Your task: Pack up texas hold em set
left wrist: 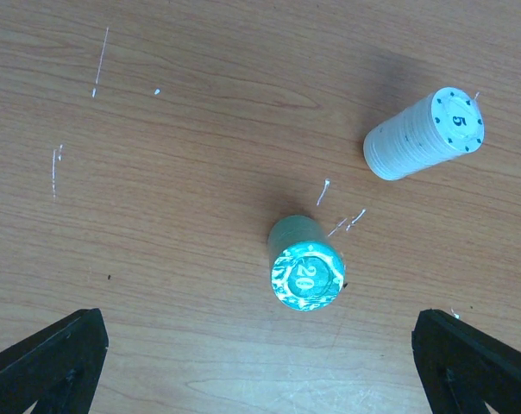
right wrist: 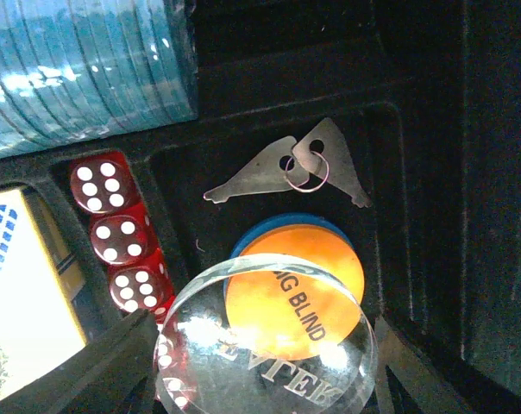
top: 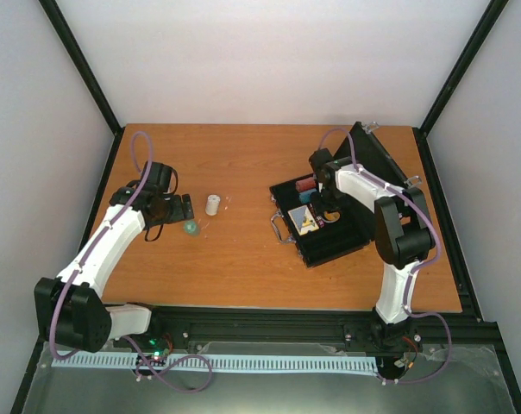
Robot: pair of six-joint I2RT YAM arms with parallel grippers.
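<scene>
The black case [top: 351, 237] lies open at the right with its lid [top: 377, 159] raised. Inside it my right gripper [top: 316, 205] is shut on a clear disc [right wrist: 265, 345], gripped at both edges just above an orange "BIG BLIND" disc [right wrist: 308, 289]. Red dice [right wrist: 114, 228], a blue chip stack [right wrist: 79, 69] and the card deck [right wrist: 19, 293] sit in the case's slots. On the left of the table stand a teal chip stack [left wrist: 305, 263] and a white chip stack [left wrist: 424, 134]. My left gripper [left wrist: 260, 371] hangs open above the table, just short of the teal stack [top: 191, 228].
Two small keys on a ring [right wrist: 286, 172] lie in the disc's compartment. Red chips [top: 305, 183] sit at the case's far end. The case's metal handle [top: 280, 226] points toward the table's middle. The white stack [top: 212, 204] is just right of the left gripper [top: 185, 210].
</scene>
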